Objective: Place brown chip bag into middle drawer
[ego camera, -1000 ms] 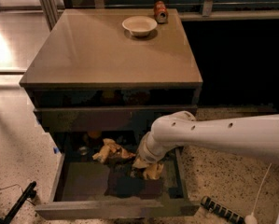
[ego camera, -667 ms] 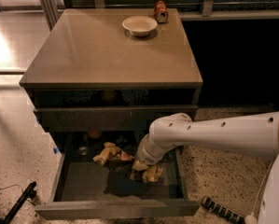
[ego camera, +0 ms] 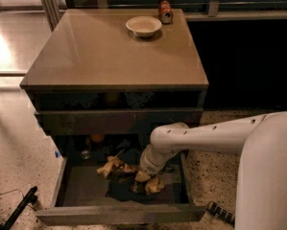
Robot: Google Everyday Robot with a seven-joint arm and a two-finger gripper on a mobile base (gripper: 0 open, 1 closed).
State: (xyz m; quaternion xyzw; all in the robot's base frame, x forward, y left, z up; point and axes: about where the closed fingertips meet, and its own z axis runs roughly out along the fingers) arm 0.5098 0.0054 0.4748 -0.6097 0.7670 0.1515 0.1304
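Reaching into the open middle drawer [ego camera: 80, 191], the gripper [ego camera: 141, 177] holds the crumpled brown chip bag [ego camera: 112, 166] and lowers it to the drawer floor. The gripper is clamped. Risk: foil snagging on it at withdrawal would drag the bag back out.

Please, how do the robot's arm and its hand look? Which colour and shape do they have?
The arm is a smooth white tube, thick and rounded, with a row of small dark dots along it and a rounded elbow. No cables show on it. The hand, down inside the middle drawer, looks pale grey; shadow hides its details.
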